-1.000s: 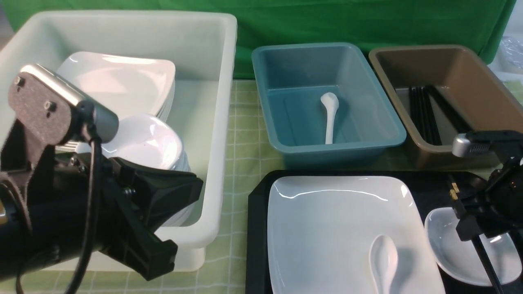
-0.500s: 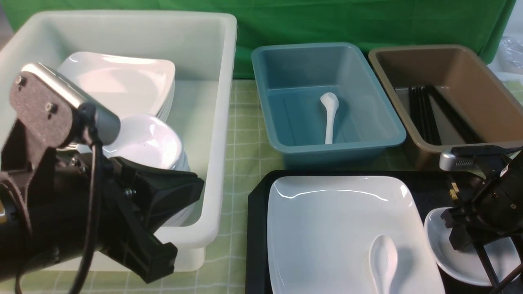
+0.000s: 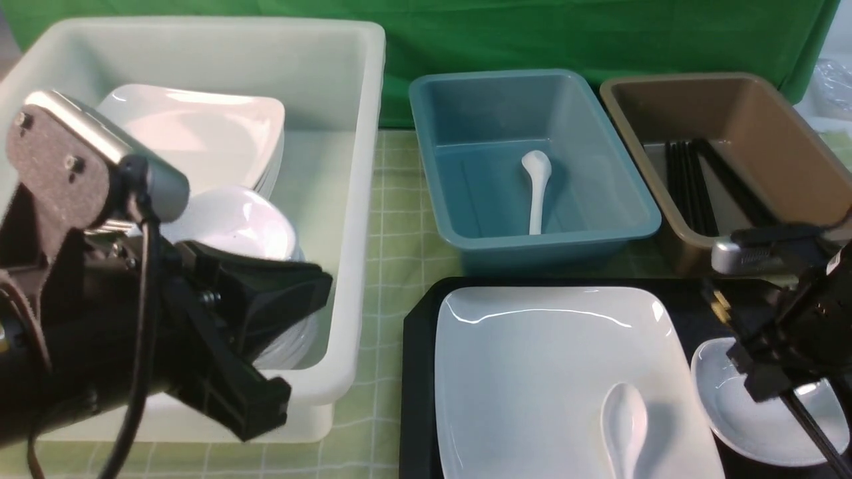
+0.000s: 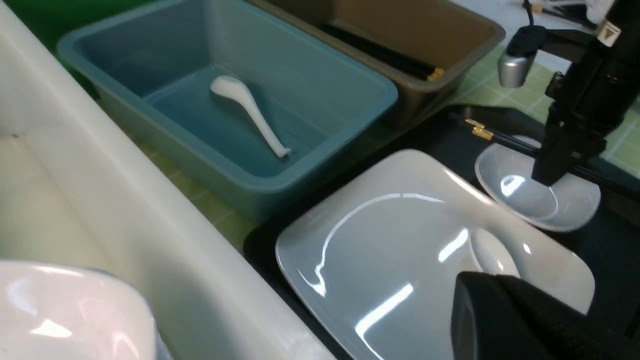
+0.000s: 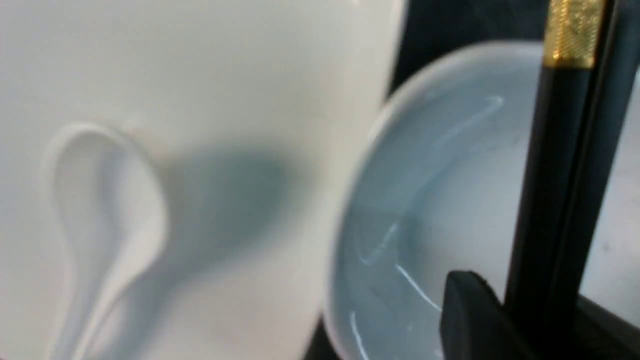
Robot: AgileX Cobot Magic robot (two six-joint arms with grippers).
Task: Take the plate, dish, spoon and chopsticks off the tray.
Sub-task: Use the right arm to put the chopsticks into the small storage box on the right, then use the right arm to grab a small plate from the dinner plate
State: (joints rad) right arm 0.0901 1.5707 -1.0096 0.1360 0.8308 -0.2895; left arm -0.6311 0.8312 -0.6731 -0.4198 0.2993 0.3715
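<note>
Crockery already fills part of the white bin (image 3: 359, 199) on the left of the table, but by the look of things the job beside it has barely begun. All four pieces sit within the outline of the black tray (image 3: 418, 399), near the robot, and none has reached a container.

The plate (image 3: 546, 359) lies flat and takes up most of the tray's left and middle, untouched. The dish (image 3: 732, 419) sits just beside the plate's right edge, at the tray's right end. The spoon (image 3: 624, 419) rests bowl-up on the plate's near right corner. The blue bin (image 3: 546, 253), beyond the tray, holds one long-handled spoon (image 3: 536, 193).

Only the chopsticks (image 5: 557, 190) are being dealt with. They run slantwise above the dish, gold bands pointing toward the brown bin (image 3: 765, 113), where black sticks (image 3: 692, 186) with gold bands lie. The right gripper (image 3: 765, 382) hangs over the dish with its fingers pinched onto the pair partway along; the right wrist view shows a finger pressed against them. Whether the sticks have cleared the dish's rim cannot be told.

The left gripper (image 4: 490, 310) is closed on nothing, held in front of the white bin, well apart from the tray's contents.

Judged from this: one item in hand, none delivered, and plate, dish and spoon left to do.
</note>
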